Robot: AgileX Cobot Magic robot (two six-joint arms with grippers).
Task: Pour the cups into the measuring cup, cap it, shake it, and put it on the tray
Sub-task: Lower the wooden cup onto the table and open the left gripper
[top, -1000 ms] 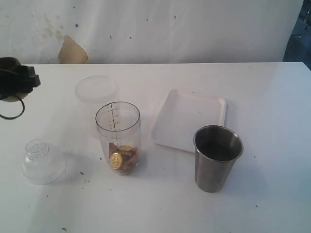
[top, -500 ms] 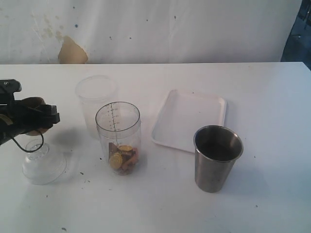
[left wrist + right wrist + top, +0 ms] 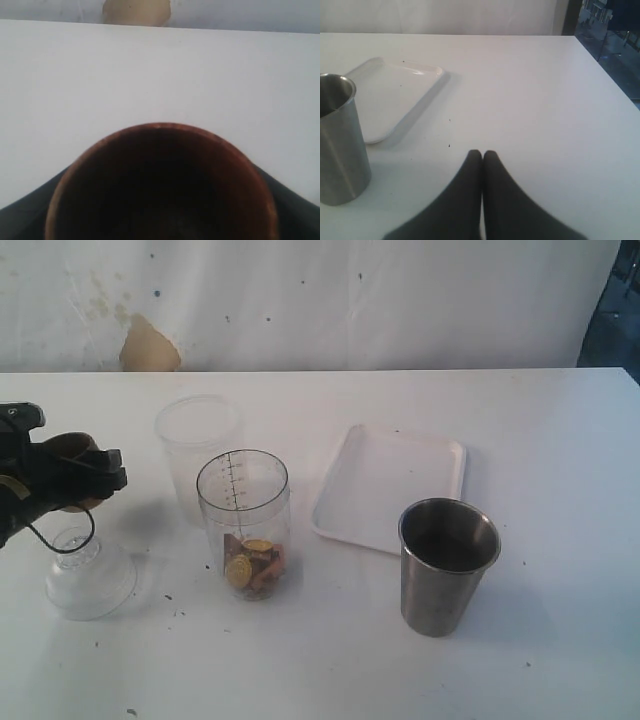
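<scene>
My left gripper (image 3: 85, 478) is shut on the small brown wooden cup (image 3: 70, 451), held down on the table at the left, beside the measuring cup (image 3: 243, 520). In the left wrist view the wooden cup (image 3: 160, 190) fills the foreground, its dark mouth facing the camera, with a black finger (image 3: 296, 212) at each side. The measuring cup stands upright with coins and brown pieces at its bottom. The steel tumbler (image 3: 448, 565) stands upright at the front right, also in the right wrist view (image 3: 337, 142). The white tray (image 3: 392, 485) lies behind it. My right gripper (image 3: 482, 154) is shut and empty over bare table.
A frosted plastic cup (image 3: 197, 445) stands just behind the measuring cup. A clear domed lid (image 3: 88, 575) rests on the table just in front of my left gripper. The table's right edge (image 3: 607, 75) shows in the right wrist view.
My left gripper has carried the wooden cup in from the left edge, rightward and lower, down to the table just behind the domed lid. The right gripper and the other cups have not moved.
</scene>
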